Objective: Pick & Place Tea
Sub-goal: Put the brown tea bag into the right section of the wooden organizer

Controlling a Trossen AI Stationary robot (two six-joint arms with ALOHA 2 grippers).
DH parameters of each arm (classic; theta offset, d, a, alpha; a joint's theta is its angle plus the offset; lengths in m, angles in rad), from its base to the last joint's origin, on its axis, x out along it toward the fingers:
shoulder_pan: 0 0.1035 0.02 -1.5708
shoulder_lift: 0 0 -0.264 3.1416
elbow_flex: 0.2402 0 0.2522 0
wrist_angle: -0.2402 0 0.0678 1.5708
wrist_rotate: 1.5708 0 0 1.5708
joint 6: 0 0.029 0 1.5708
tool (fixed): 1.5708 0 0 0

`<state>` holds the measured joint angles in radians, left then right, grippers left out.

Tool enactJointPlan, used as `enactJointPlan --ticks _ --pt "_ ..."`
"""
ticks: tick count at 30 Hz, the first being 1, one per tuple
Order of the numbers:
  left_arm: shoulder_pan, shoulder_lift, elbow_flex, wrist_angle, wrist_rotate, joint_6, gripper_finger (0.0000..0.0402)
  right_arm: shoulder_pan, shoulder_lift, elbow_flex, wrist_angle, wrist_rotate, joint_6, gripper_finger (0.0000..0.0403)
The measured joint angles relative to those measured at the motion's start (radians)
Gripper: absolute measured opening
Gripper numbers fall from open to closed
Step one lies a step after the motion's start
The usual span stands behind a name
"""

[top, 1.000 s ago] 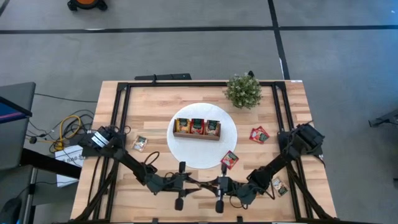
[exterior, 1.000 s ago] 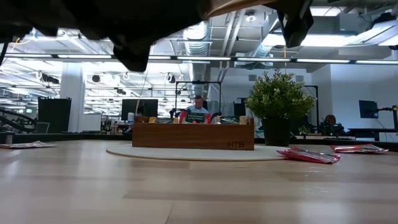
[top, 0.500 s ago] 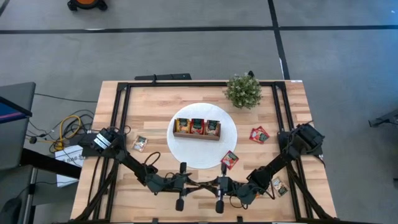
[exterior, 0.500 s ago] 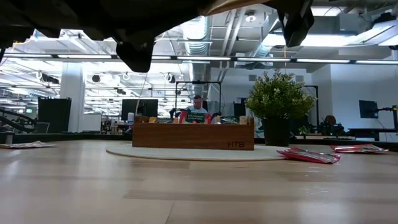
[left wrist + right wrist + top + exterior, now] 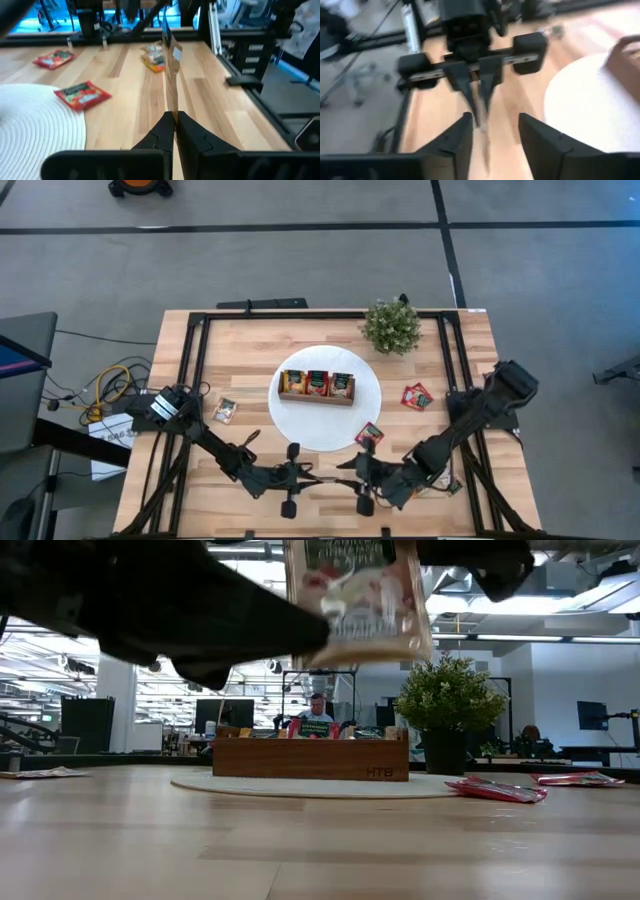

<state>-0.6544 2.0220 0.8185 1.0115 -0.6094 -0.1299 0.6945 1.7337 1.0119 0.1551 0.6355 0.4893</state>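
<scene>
High view: left hand pinching sachet

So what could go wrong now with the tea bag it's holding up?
1. The left gripper pinches the beige tea sachet only by one end, above the table, so it might slip out and drop.
2. The open right gripper sits very close, facing it, and could bump the sachet as it backs off.
</scene>
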Motion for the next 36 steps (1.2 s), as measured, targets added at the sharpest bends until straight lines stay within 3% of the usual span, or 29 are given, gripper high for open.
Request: enactJointPlan --ticks 4,9,14,22,29,36 --pt "0.007 0.0 0.0 -0.033 0.002 -0.02 0.0001 -0.028 -0.017 0.084 -0.181 -0.089 0.001 0.0185" --pt "0.014 0.0 0.0 -0.051 0.003 -0.044 0.0001 -0.071 0.063 0.21 -0.316 -0.174 -0.055 0.0176" --pt "0.014 0.0 0.0 -0.061 0.004 -0.047 0.0001 -0.084 0.139 0.333 -0.421 -0.207 -0.104 0.0133" --pt "0.013 0.0 0.001 -0.062 0.007 -0.052 0.0 -0.082 0.195 0.402 -0.555 -0.235 -0.105 0.0019" --pt "0.014 -0.003 0.003 -0.072 0.001 -0.065 0.0013 -0.077 0.189 0.402 -0.582 -0.157 -0.094 0.0001" --pt "0.012 -0.06 0.002 -0.374 -0.041 -0.14 0.0111 -0.133 0.116 0.392 -0.867 -0.024 -0.022 0.0001"
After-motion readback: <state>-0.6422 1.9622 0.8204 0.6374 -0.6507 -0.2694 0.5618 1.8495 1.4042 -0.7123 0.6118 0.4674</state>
